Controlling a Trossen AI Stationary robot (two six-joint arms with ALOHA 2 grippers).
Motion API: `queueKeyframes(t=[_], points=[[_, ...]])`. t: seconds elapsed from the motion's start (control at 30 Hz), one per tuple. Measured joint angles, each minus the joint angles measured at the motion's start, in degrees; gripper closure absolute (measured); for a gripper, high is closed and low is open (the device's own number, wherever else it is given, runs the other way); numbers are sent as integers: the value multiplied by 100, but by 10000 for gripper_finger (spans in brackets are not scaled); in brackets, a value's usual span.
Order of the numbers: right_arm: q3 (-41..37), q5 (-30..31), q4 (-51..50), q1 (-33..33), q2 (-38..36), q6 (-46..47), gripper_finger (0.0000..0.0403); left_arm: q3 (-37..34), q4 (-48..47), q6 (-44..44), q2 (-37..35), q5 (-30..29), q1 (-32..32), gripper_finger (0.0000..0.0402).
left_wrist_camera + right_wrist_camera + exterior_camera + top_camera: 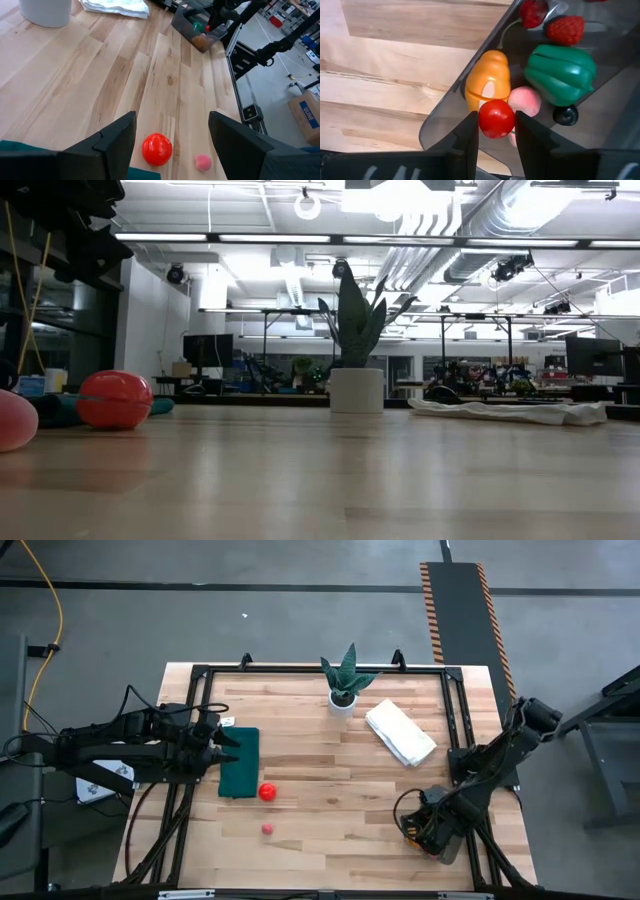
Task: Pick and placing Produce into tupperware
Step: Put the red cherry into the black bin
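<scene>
The clear greyish tupperware stands near the table's right front corner. It holds several pieces of produce, among them an orange piece, a green pepper and a pink fruit. My right gripper hangs over it, shut on a small red round fruit. A red tomato and a small pink fruit rest on the bare wood at the front left. My left gripper is open and held above the table, over the dark green mat, with the tomato ahead of it. My right gripper pinches the small red fruit by its two opposite sides between its two fingers. The fingers come from above, pointing down. The fruit is lifted clear and hangs over the produce at the tupperware's wall, just above the orange piece.
A spiky plant in a white pot stands at the far middle, and a folded white cloth lies right of it. A dark frame runs round the table's edges. Bare wood lies between the mat and the tupperware.
</scene>
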Motion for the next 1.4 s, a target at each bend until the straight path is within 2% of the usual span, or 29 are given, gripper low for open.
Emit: queueKeyframes(t=[0.4,1.27,1.4], points=[[-2,-243,376,146,319,63,309,0,-2,-14,0,59,0,165],[-4,-409,446,294,316,103,308,0,-2,-44,0,58,0,165],[-4,-409,440,294,315,101,298,0,-2,-44,0,57,0,165]])
